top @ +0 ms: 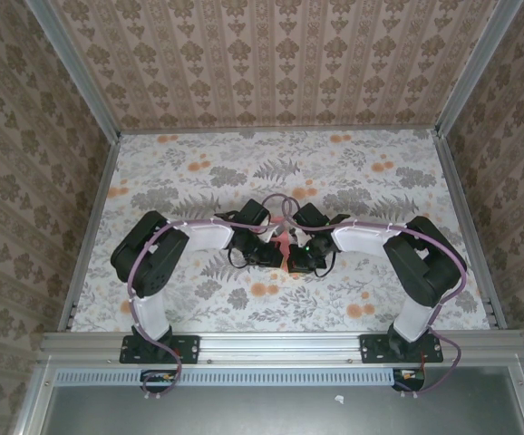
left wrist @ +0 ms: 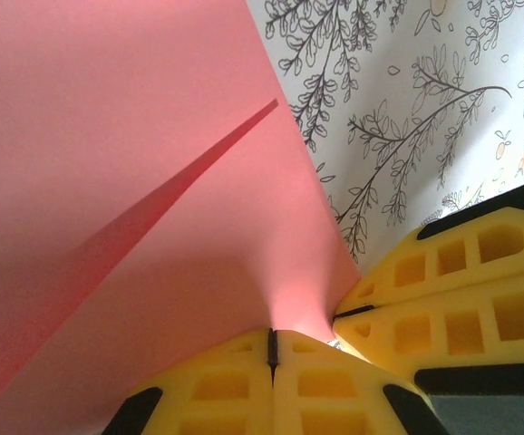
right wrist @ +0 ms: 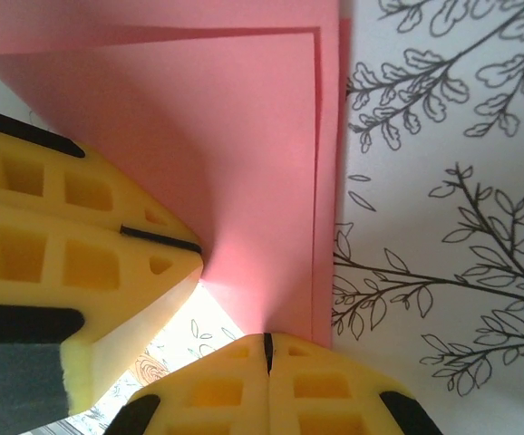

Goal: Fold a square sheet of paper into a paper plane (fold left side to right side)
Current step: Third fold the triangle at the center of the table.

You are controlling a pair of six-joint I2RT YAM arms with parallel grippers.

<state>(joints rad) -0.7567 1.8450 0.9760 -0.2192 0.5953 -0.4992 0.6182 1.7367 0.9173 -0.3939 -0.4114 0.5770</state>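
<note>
The salmon-pink sheet of paper (top: 285,241) lies on the table at its middle, between the two wrists. My left gripper (left wrist: 273,333) is shut on the sheet's near edge, and the paper (left wrist: 153,136) fans upward from the pads with a darker diagonal fold across it. My right gripper (right wrist: 266,340) is shut on the same edge close by. There the paper (right wrist: 244,136) lies in layers, with stacked edges along its right side. The right gripper's yellow fingers (left wrist: 443,290) almost touch my left pads. The left gripper's fingers (right wrist: 63,245) show in the right wrist view.
The tabletop (top: 334,172) has a floral print with orange blotches. Patterned walls and metal rails (top: 90,227) close it in on three sides. Both arms bend inward, with their elbows (top: 144,254) near the table's sides.
</note>
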